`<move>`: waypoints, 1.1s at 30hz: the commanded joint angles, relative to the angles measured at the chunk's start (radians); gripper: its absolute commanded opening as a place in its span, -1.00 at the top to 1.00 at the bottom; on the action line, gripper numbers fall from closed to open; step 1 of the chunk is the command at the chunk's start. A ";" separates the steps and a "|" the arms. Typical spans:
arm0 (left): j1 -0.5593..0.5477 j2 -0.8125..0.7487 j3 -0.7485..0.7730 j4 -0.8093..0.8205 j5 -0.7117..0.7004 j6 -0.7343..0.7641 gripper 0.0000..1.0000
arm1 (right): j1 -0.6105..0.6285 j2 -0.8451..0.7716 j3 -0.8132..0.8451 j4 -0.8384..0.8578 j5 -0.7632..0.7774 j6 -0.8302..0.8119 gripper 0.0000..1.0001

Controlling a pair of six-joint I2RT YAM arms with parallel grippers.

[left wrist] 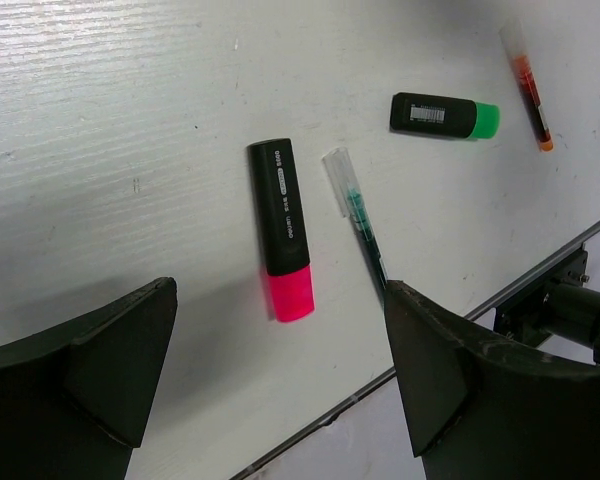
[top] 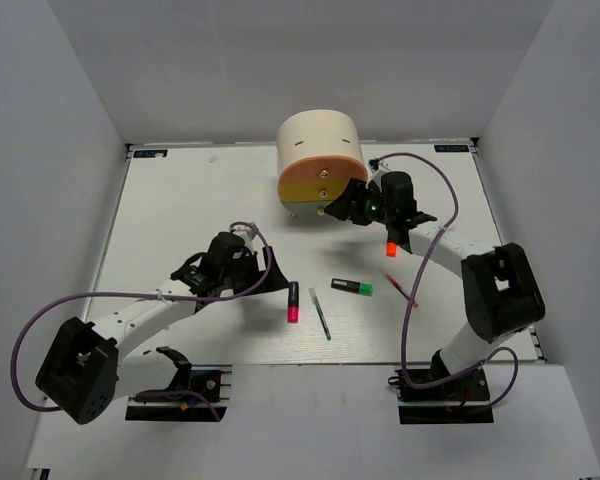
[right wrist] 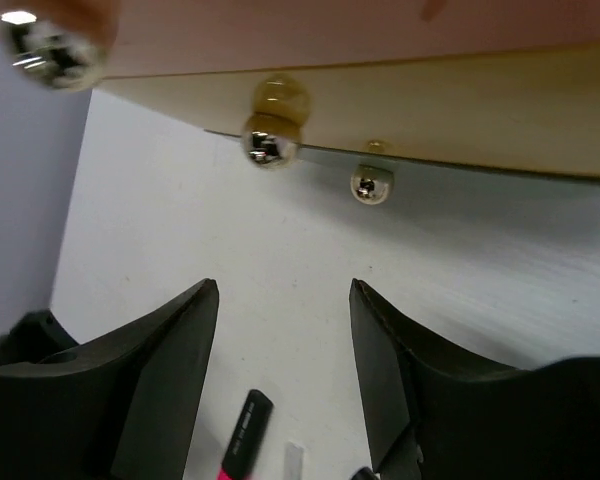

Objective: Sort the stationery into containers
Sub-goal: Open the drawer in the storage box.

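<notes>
I am aiming my spread right tool (right wrist: 283, 290) to pinch the small, hard, slippery knob (right wrist: 270, 135) of the drawer (right wrist: 460, 110).

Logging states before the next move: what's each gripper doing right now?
Left gripper: open, holding nothing.
Right gripper: open, holding nothing.

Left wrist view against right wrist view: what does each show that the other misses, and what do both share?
Only the left wrist view shows the whole green-ended marker, the thin red pen and the whole thin dark pen, lying apart on the table beyond the open left gripper. Only the right wrist view shows the yellow lower drawer and its knob, close ahead of the open right gripper, with a strip of the orange upper drawer above. Both show the pink-ended marker lying on that table.
</notes>
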 commanded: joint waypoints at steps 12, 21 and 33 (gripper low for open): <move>-0.006 -0.033 0.006 -0.023 -0.025 -0.012 -0.88 | 0.005 0.169 0.158 0.124 0.049 0.383 -0.22; -0.006 0.009 0.045 -0.032 -0.016 -0.012 -0.88 | 0.008 0.195 0.150 0.179 0.078 0.440 -0.22; -0.006 0.029 0.063 -0.041 -0.016 -0.012 -0.88 | 0.014 0.235 0.172 0.233 0.082 0.455 0.32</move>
